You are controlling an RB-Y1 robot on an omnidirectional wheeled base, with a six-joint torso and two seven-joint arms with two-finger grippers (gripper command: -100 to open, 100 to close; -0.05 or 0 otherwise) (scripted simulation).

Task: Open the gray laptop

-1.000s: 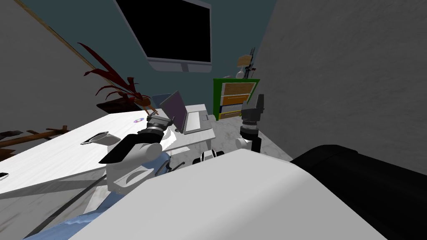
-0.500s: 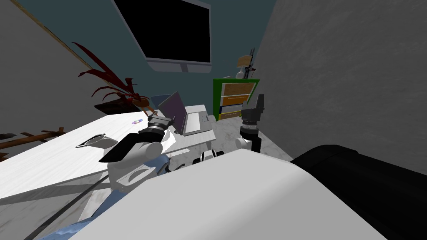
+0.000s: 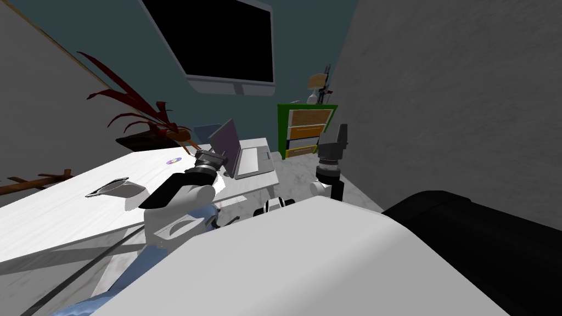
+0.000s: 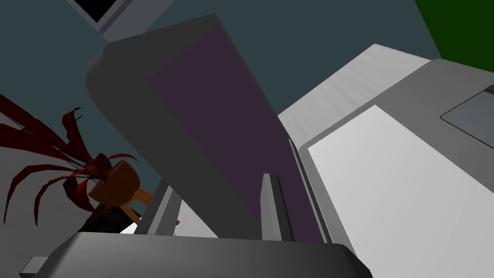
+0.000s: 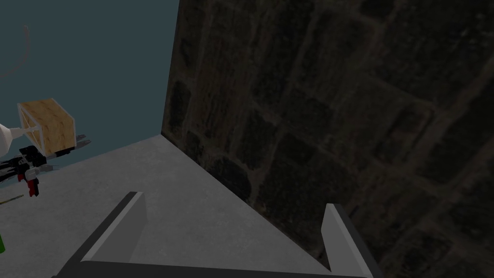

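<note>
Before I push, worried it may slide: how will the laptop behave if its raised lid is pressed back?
The laptop has a stiff-looking lid that would probably swing on its hinge, not bend. Its flat base lies on the white table, so it might slide.

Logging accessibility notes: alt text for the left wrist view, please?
The left hand grips the edge of the grey laptop's raised lid, one finger on its purple screen. Its keyboard deck lies on a white table, a red-leaved plant behind.

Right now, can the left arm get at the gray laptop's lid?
Likely yes: the left gripper is at the laptop lid, its fingers pressing either face, and nothing stands between.
</note>
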